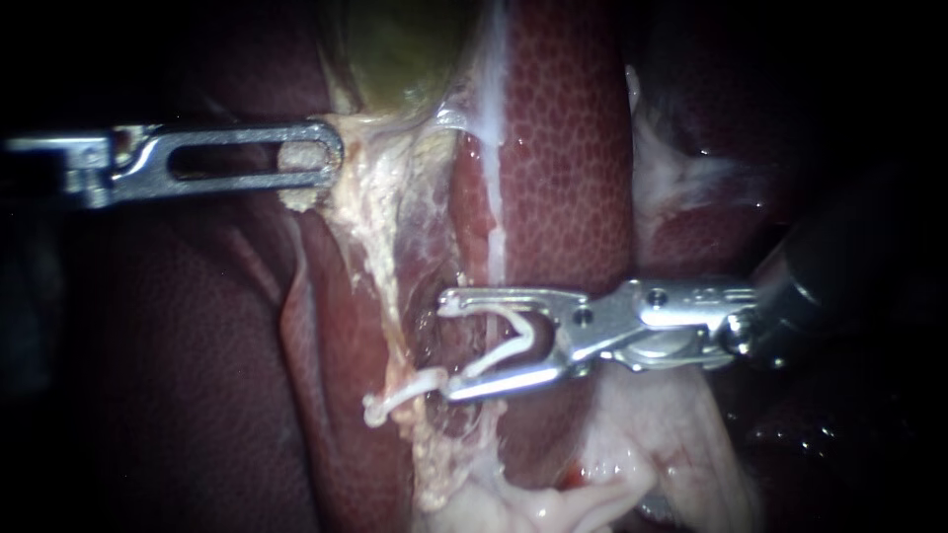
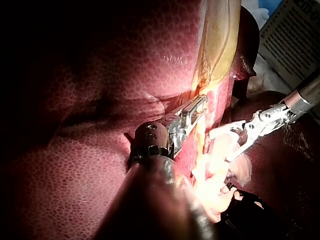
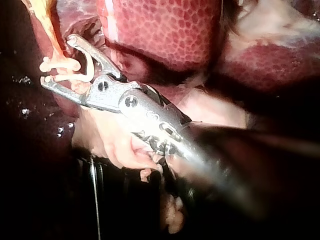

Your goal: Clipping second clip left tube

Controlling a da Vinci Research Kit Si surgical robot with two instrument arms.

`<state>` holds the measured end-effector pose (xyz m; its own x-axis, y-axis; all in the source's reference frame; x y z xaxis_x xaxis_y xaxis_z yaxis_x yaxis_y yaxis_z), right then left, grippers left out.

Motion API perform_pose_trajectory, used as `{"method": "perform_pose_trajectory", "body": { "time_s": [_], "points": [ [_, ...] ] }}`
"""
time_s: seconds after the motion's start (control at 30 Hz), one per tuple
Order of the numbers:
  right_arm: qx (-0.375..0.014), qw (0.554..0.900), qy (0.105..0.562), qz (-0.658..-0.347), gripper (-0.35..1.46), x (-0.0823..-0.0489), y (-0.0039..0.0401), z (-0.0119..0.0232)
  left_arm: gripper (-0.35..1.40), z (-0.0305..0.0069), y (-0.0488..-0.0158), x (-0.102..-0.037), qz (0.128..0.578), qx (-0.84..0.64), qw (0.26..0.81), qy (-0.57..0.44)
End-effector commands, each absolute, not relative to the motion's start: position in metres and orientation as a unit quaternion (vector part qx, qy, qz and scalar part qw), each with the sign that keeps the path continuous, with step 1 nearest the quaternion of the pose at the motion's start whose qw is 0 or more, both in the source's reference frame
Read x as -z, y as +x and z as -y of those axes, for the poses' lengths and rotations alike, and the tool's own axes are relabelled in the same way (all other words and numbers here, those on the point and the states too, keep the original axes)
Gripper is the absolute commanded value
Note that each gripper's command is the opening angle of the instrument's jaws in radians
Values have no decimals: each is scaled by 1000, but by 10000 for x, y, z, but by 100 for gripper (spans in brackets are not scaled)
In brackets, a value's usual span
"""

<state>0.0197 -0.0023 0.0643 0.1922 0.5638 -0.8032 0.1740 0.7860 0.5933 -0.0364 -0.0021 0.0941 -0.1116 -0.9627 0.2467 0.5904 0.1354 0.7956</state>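
Jaws of the right instrument (image 1: 446,345) spread wide, yet seated on both legs of a white loaded clip (image 1: 515,336), itself gaping toward the tissue. Just ahead of the jaw tips, crossing their mouth and not inside it: the tube (image 1: 387,286), a pale yellowish strand running down from the gallbladder (image 1: 405,49). Low on that strand, a closed clip (image 1: 400,392), white, lying crosswise, touching the tip of the lower jaw. In the right wrist view, same closed clip right at the jaw mouth, beside the loaded clip's free ends; hard to tell there whether any of the tube sits within. Farther up the strand, jaws of the left instrument (image 1: 331,156) clamped on pale tissue (image 1: 299,195) just below the gallbladder, well apart from the right instrument. Beyond, mottled red liver (image 1: 563,148) behind everything.
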Motion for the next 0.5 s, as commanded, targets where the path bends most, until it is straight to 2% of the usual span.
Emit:
{"method": "perform_pose_trajectory", "body": {
  "time_s": [0.03,0.23,0.5],
  "points": [
    [-137,714,299,-618,60,-647,201,26,-35,21,-364,-941,416,618,628,223],
    [-136,713,310,-613,60,-665,219,39,-35,22,-364,-940,417,617,630,222],
    [-131,707,327,-613,60,-660,227,45,-35,22,-365,-940,417,617,630,222]
  ]
}}
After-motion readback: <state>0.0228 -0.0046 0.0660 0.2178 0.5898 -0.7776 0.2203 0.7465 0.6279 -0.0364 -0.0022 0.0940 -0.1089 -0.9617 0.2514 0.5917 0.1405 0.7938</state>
